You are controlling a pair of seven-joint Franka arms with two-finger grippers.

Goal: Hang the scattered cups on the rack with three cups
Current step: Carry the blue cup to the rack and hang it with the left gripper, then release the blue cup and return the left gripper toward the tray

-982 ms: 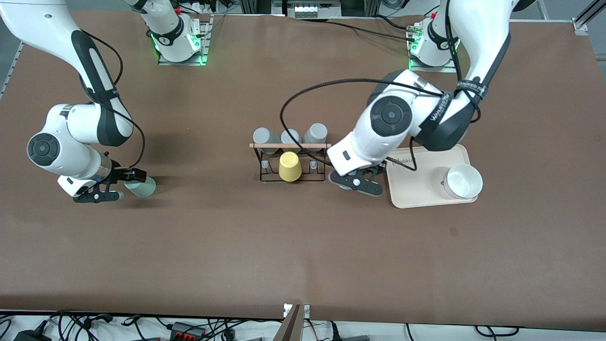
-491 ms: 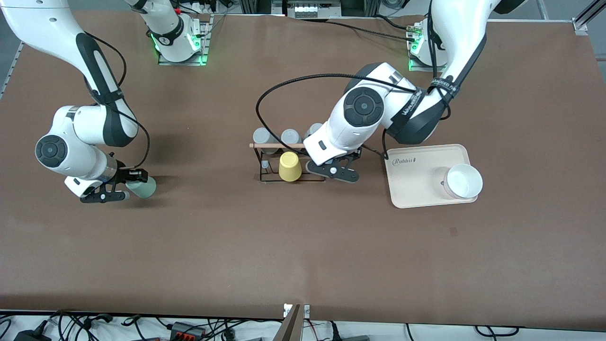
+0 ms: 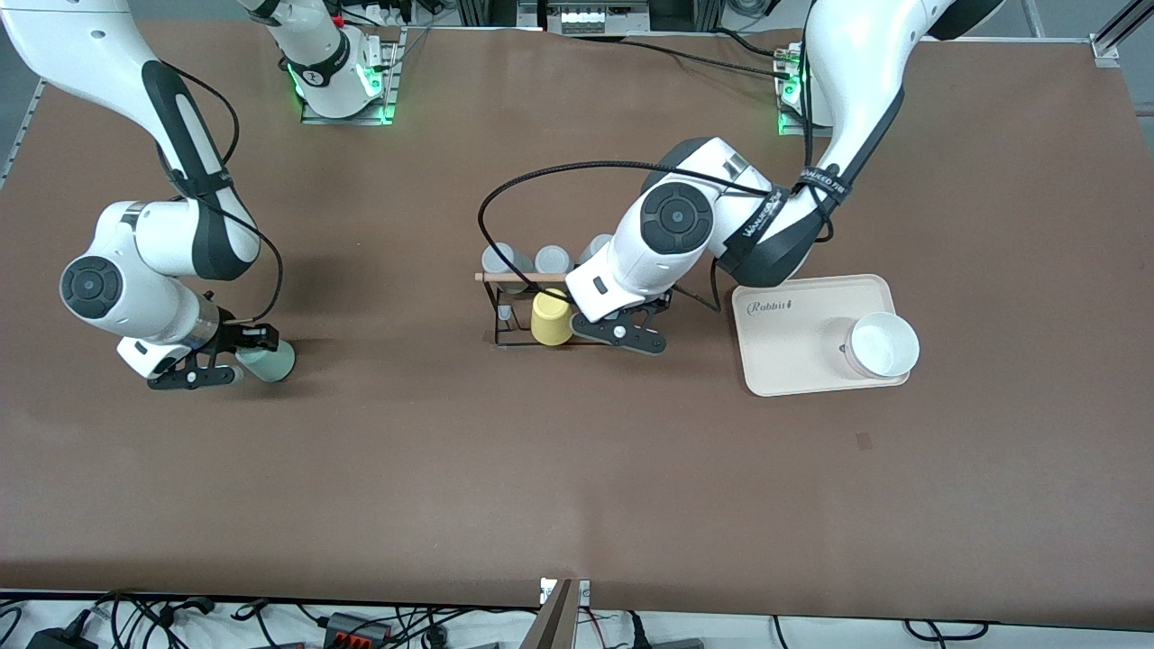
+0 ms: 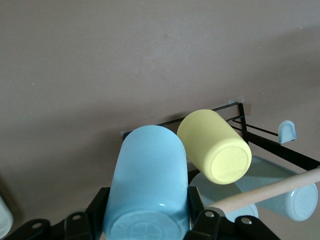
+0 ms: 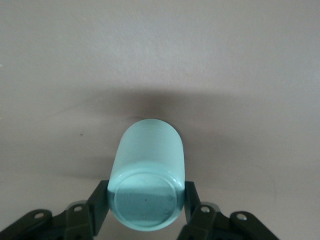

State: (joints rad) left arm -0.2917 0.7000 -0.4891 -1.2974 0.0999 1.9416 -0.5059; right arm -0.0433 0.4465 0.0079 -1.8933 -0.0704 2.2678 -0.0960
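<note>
1. Brown surface (image 3: 577, 469) carries the rack (image 3: 552, 311), three grey cups (image 3: 550, 260) and a yellow cup (image 3: 551, 317) hung on it.
2. Left end effector (image 4: 147, 225), over the rack beside the yellow cup, is clamped on the blue cup (image 4: 147, 187).
3. Right end effector (image 5: 145, 212), at its own end of the surface, is clamped on the green cup (image 5: 147, 175).

I see the light blue cup (image 4: 147, 185) pinched between my left tool's (image 4: 150, 220) fingers, tilted base-up, just beside the black rack (image 3: 554, 311). Three grey cups (image 3: 552, 260) sit on it. My right tool (image 5: 145, 207) grips the sage-green cup (image 5: 147, 172) over the desk (image 3: 451, 469).
</note>
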